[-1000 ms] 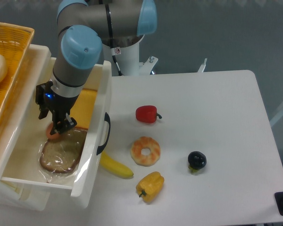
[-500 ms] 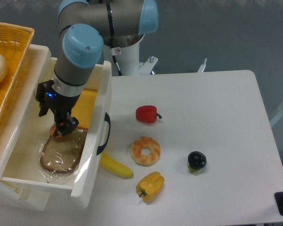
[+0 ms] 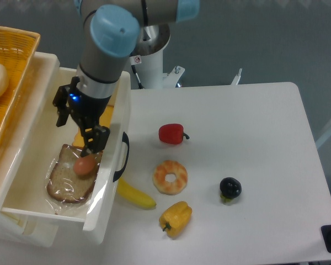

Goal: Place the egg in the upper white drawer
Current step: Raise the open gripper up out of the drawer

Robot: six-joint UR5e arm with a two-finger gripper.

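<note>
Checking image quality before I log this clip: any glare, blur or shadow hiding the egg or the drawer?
Fixed camera: sharp, evenly lit, only soft shadows. The egg shows clearly on plastic-wrapped bread in the upper white drawer. The wrap gives mild sheen, hiding nothing. The gripper, dark just above the egg, has its fingertips clearly apart.

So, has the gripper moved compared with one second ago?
Yes. The gripper has shifted right, toward the drawer's black handle, and the egg now lies free below it.
</note>
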